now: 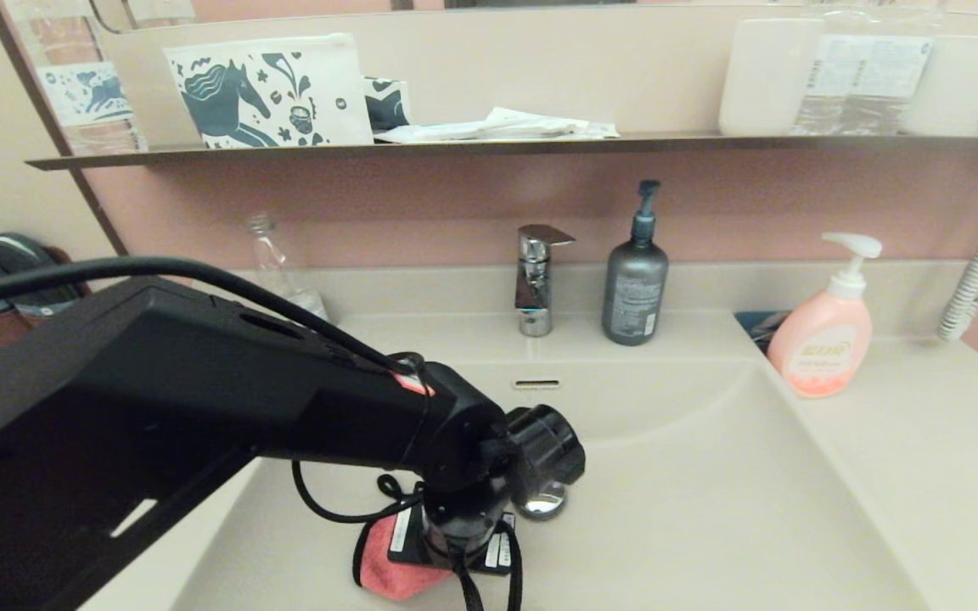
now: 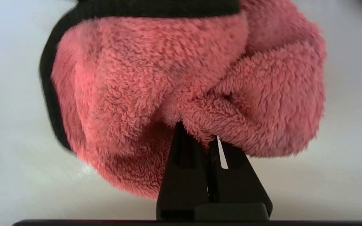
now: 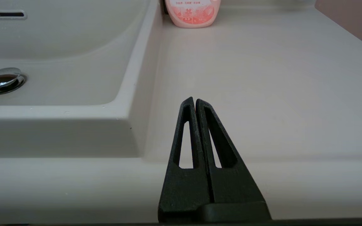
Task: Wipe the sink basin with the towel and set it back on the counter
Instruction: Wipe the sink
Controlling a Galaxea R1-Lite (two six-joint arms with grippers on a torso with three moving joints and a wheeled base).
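Reaching down into the basin (image 1: 710, 509), the left arm points its wrist at the floor of the sink, and the left gripper (image 2: 200, 138) has its fingers pinching a bunched fold of the towel (image 2: 168, 94). In the head view the towel (image 1: 383, 564) shows as a coral lump under the wrist, at about 7 o'clock from the drain plug (image 1: 542, 502) and close to it, lying against the basin floor. The overflow slot (image 1: 536, 383) sits at 12 o'clock from the plug, with the tap (image 1: 536, 280) beyond it on the back ledge. A grey pump bottle (image 1: 635, 284) stands just at 3 o'clock of the tap; a pink soap bottle (image 1: 820, 339) stands on the counter (image 1: 922, 458) at the basin's far right corner. The right gripper (image 3: 195, 102) has its fingers pressed together, holding nothing, low over the counter near its front edge, at 3 o'clock of the basin.
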